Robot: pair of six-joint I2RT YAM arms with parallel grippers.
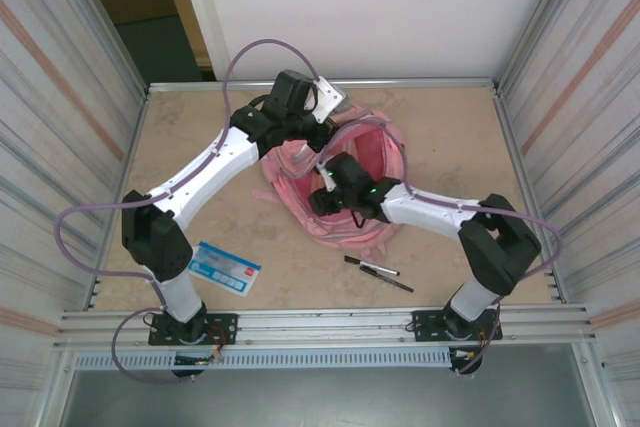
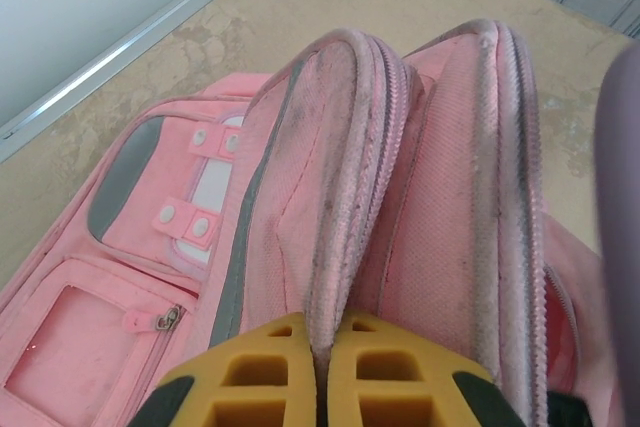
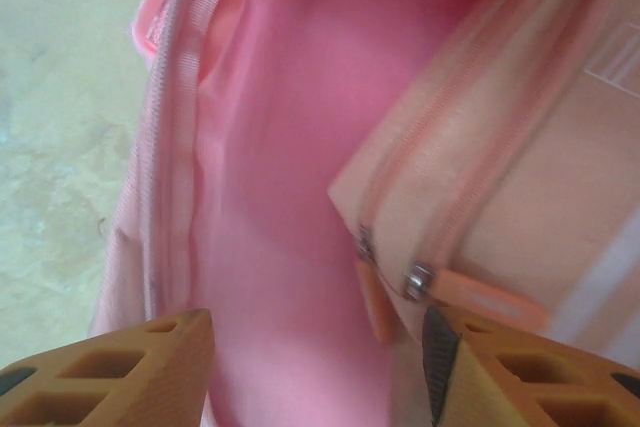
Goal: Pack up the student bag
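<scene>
The student bag (image 1: 292,179), a big pink backpack, lies in the middle of the table with its main compartment gaping. My left gripper (image 1: 335,119) is at its far rim. Its yellow fingers (image 2: 270,367) are shut on the bag's zipper edge (image 2: 345,247) and hold that edge up. The bag's front pockets (image 2: 130,277) face left in the left wrist view. My right gripper (image 1: 322,197) reaches into the opening. Its jaws (image 3: 320,347) stand open over the pink lining (image 3: 290,197). A pale pink flat pouch with zippers (image 3: 500,177) lies by its right finger (image 3: 490,367).
A blue and white card (image 1: 224,268) lies on the table near the left arm's base. Two black pens (image 1: 372,268) lie in front of the bag by the right arm. Ribbed metal walls (image 1: 60,147) close in both sides.
</scene>
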